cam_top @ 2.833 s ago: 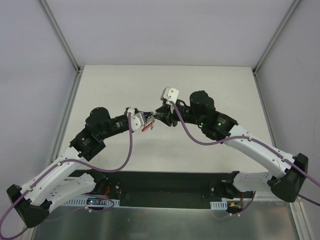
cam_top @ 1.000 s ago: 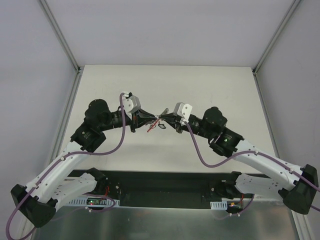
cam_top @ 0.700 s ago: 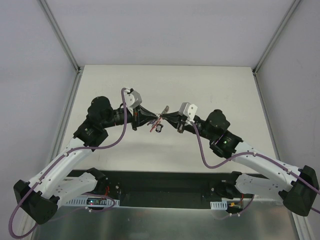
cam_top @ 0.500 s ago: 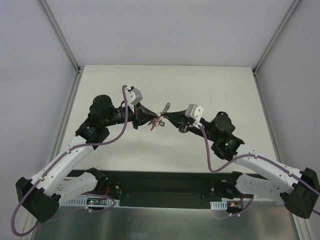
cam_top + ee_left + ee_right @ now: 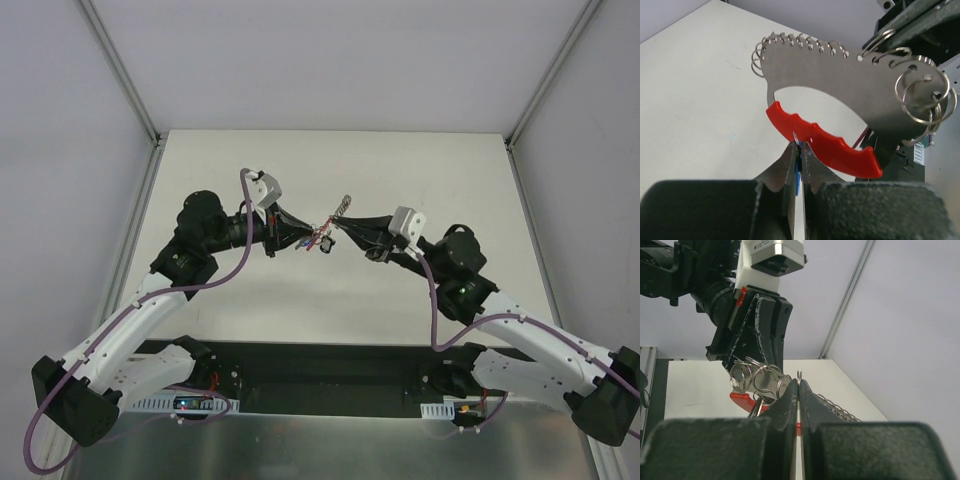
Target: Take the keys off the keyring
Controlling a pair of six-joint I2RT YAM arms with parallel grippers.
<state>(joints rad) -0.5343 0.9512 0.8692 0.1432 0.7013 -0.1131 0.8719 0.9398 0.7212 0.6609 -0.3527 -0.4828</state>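
Observation:
The keyring (image 5: pixel 840 90) is a curved silvery plate with a red plastic tag (image 5: pixel 830 145) along its inner edge and several wire rings (image 5: pixel 922 97) through its holes. It hangs in the air between both arms, above the table (image 5: pixel 420 170). My left gripper (image 5: pixel 799 145) is shut on a thin blue piece by the red tag. My right gripper (image 5: pixel 799 382) is shut on one thin wire ring (image 5: pixel 799 375) at the plate's other end. A small black piece hangs under the plate. From above the keyring (image 5: pixel 322 237) is tiny between the left gripper (image 5: pixel 305 240) and the right gripper (image 5: pixel 338 228).
Metal frame posts (image 5: pixel 122 70) run along the white walls at the table's left and right edges (image 5: pixel 548 75). Purple cables (image 5: pixel 245 255) loop off both wrists. A black base strip (image 5: pixel 330 365) lies at the near edge.
The left gripper stayed shut and the right one closed on the keyring. The right arm drew back to the right and the left wrist turned, so the keyring shifted slightly right and the plate now points up and right.

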